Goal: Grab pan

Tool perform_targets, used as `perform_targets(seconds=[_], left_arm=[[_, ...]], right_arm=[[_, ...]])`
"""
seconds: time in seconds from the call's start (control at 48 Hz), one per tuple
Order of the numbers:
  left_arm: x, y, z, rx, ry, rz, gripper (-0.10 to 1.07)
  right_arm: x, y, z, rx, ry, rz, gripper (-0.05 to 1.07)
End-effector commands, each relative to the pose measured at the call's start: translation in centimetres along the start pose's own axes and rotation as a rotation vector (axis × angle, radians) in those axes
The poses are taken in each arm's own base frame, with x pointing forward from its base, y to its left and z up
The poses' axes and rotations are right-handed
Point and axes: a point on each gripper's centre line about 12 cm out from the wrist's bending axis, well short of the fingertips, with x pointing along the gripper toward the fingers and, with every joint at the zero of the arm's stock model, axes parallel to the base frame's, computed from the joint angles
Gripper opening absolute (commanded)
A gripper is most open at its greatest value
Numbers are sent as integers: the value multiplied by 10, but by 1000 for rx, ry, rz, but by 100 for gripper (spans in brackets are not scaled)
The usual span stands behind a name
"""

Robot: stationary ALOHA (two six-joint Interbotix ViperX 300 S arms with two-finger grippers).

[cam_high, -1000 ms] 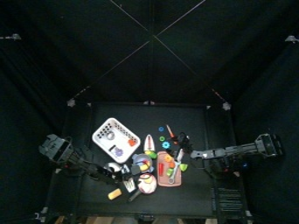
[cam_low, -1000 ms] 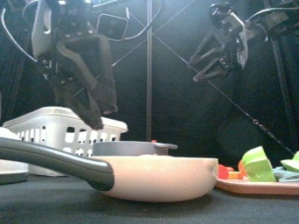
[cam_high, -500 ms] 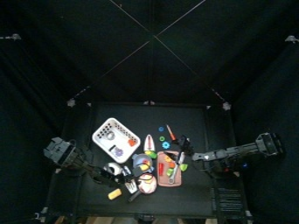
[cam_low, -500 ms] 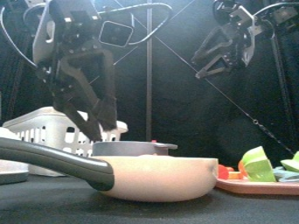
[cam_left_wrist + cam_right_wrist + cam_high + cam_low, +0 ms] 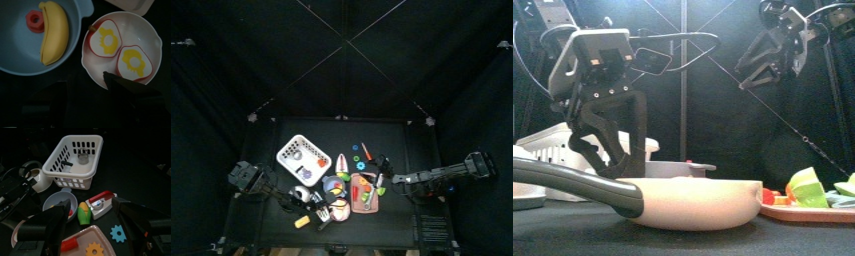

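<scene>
Black curtains close in a small black table (image 5: 392, 140), seen from above in the lower middle of the frame and crowded with toys.

Largest of the things on it is a white basket (image 5: 75, 159), at the table's upper left in the top view and at the left edge behind the arm in the front view.

The pan (image 5: 687, 202) comes next: in the front view it fills the lower centre, pale and round, its grey handle (image 5: 573, 182) running off to the lower left. In the top view it lies near the table's lower edge, below the middle.

The left gripper (image 5: 604, 152) hangs just above and behind the pan's left side in the front view, jaws spread wide and holding nothing; whether a fingertip touches the rim cannot be told. Its wrist view looks down on the pan with two toy apple halves (image 5: 119, 50), and beside it a blue bowl (image 5: 73, 55) holding a banana (image 5: 53, 32) and a small red ring (image 5: 35, 19).

The right gripper (image 5: 90, 221) is up at the upper right of the front view, well apart from the pan, jaws apart and empty. Beneath it lie a pink tray (image 5: 103, 245) with toy gears (image 5: 119, 233) and a corn cob (image 5: 84, 213).

No writing can be read.
</scene>
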Motion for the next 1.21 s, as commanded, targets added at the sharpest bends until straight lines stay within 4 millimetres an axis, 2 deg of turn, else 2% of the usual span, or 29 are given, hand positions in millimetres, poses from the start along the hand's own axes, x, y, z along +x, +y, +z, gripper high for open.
perform_targets(seconds=[0.0, 0.562, 0.979, 1.188], left_arm=[[-4, -3, 10, -23, -19, -14, 89], [3, -1, 11, -30, -15, 4, 86], [6, 2, 12, -43, -13, 11, 60], [-9, 2, 21, -58, -36, -17, 53]], right_arm=[[-2, 0, 6, 6, -20, 6, 96], [-2, 0, 5, 5, -17, 4, 96], [-2, 0, 5, 6, -16, 3, 96], [-2, -1, 4, 5, -13, 1, 96]])
